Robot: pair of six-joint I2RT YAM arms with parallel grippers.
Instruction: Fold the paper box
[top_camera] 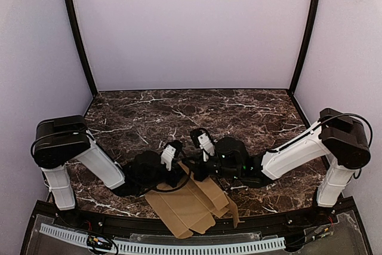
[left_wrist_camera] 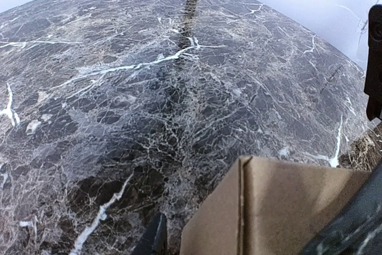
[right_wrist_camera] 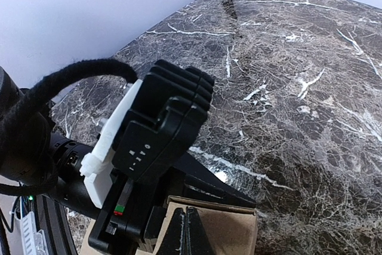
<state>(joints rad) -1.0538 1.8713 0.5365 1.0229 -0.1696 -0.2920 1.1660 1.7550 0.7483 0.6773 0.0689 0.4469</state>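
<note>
Paper box (top_camera: pixel 190 208): thin tan-brown cardboard, seen from above as a die-cut sheet spread mostly flat, creased into long parallel panels with small flaps at its ends. Plain matte surface, one colour throughout. Sits at 6 o'clock on the dark veined marble desk (top_camera: pixel 149 114), between the two arm bases, its nearest corner reaching past the desk's near rim. Far edge tucked under both wrists. In the left wrist view, at 5 o'clock, appears as a panel lifted off the marble, with one sharp crease running up it and a clean top edge. In the right wrist view, at 6 o'clock, appears as a short raised strip with a folded upper edge

Left claw (top_camera: pixel 176 176) down at the sheet's far edge, toward its 11 o'clock. One dark fingertip (left_wrist_camera: pixel 156 238) just left of the raised panel, another dark finger at the 4 o'clock corner of that view, cardboard between them. Gripping or merely straddling: cannot tell

Right claw (right_wrist_camera: pixel 185 234) clenched, fingertips together in a dark point against the raised strip. Whether pinching cardboard: cannot tell. Meets the sheet's far edge toward 1 o'clock, just beside the left claw

Writing: a few tiny white marks on the black housing (right_wrist_camera: pixel 161 123) at the left arm's wrist, too small to read, with a small red-and-green spot below them
</note>
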